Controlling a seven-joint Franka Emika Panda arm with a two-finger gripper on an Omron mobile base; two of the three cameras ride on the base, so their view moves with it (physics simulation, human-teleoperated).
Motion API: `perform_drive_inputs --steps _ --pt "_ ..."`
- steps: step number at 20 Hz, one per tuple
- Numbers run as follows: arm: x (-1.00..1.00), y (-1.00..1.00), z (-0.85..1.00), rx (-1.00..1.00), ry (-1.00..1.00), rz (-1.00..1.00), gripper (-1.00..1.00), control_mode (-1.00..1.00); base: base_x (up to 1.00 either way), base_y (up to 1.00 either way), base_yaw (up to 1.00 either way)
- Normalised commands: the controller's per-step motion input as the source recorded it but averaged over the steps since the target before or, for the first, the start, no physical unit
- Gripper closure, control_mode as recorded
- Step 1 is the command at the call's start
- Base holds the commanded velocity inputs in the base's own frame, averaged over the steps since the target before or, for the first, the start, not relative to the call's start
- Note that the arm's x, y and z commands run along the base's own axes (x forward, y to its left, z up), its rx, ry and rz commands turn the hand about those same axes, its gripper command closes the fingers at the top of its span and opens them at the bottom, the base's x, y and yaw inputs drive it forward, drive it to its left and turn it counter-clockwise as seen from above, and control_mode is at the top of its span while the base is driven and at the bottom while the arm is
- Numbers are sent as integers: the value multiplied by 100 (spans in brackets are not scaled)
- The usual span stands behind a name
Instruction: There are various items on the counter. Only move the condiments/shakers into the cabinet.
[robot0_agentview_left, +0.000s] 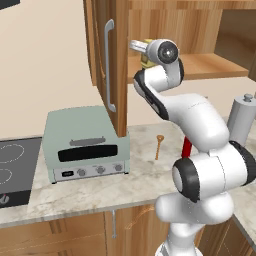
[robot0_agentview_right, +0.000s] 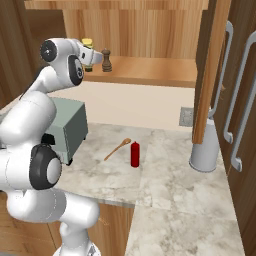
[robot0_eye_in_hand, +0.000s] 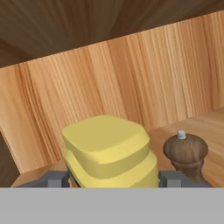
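The arm rises from the base, folds at a bulky elbow near the front edge of the counter (robot0_agentview_left: 100, 192), then climbs up and away to shelf height inside the open cabinet (robot0_agentview_right: 150, 72). The wrist is bent so that the hand (robot0_agentview_right: 89, 56) points level, toward the far wall of the cabinet. Both fingers (robot0_eye_in_hand: 54, 178) stand on either side of the yellow bottle (robot0_eye_in_hand: 107, 151), open around it, not gripping its body. The bottle stands upright, its base on the shelf (robot0_eye_in_hand: 210, 127).
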Motion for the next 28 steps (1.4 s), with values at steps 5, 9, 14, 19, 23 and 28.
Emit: perform_drive_inputs --steps 5,9,14,19,23,28 --pt "43 4 -10 0 0 -2 100 -100 0 0 0" --pt "27 0 -40 0 3 -1 100 -100 0 0 0" --pt "19 1 -24 -1 2 0 -100 -100 0 0 0" --pt "0 0 0 0 0 0 -100 -100 0 0 0" --pt "-35 0 0 -2 0 0 -100 -100 0 0 0" --pt "-51 0 -7 -10 -2 0 -100 -100 0 0 0"
